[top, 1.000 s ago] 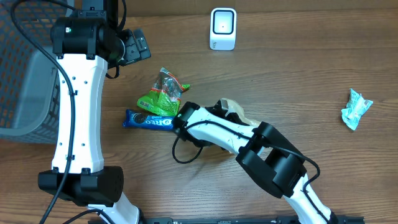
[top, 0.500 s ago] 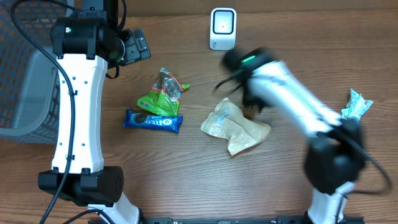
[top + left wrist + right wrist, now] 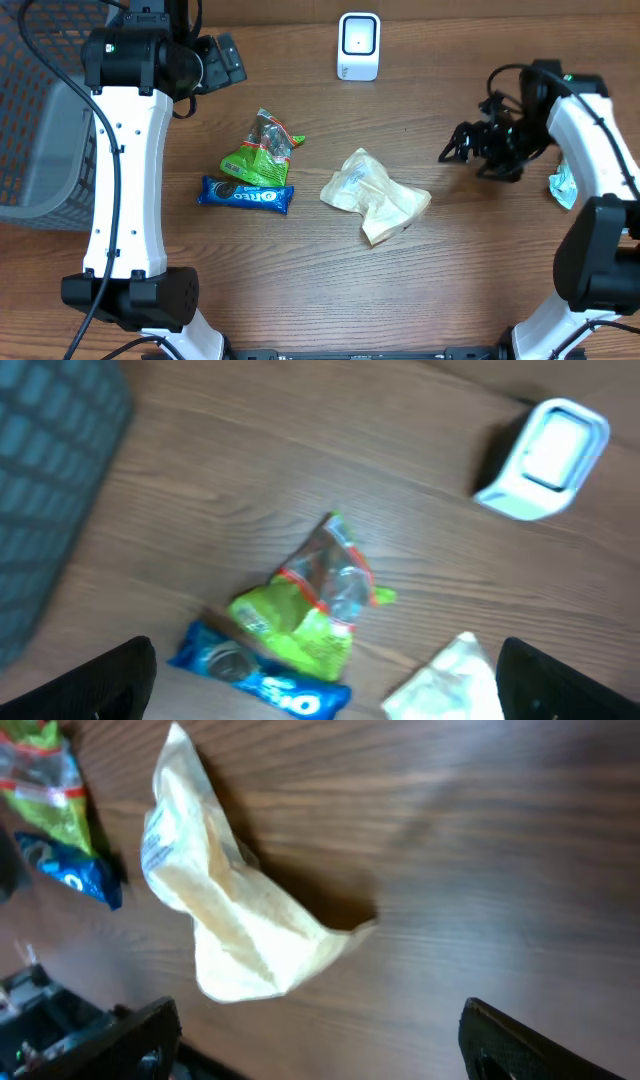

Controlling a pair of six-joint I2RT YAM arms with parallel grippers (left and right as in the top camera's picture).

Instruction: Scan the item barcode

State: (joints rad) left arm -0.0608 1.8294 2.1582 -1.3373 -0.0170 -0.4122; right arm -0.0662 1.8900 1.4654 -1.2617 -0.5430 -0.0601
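Nearest me, the cream packet (image 3: 375, 195) lies crumpled on the table (image 3: 300, 300) with no jaws on it. I judge it the item to scan, since my right gripper (image 3: 452, 150) hovers near it on my right, jaws spread and empty. To its left lie one blue cookie pack (image 3: 245, 193) and, against it, one green snack bag (image 3: 258, 155). One teal wrapper (image 3: 572, 175) sits well apart at far right. That makes four packets, loose where either arm can reach. Farther out, my left gripper (image 3: 228, 62) hangs with jaws wide, holding nothing. The single white scanner (image 3: 358, 45) stands at the far edge, likely placed so that either arm can present a code. One mesh basket (image 3: 40, 120) sits at left, probably for finished goods.
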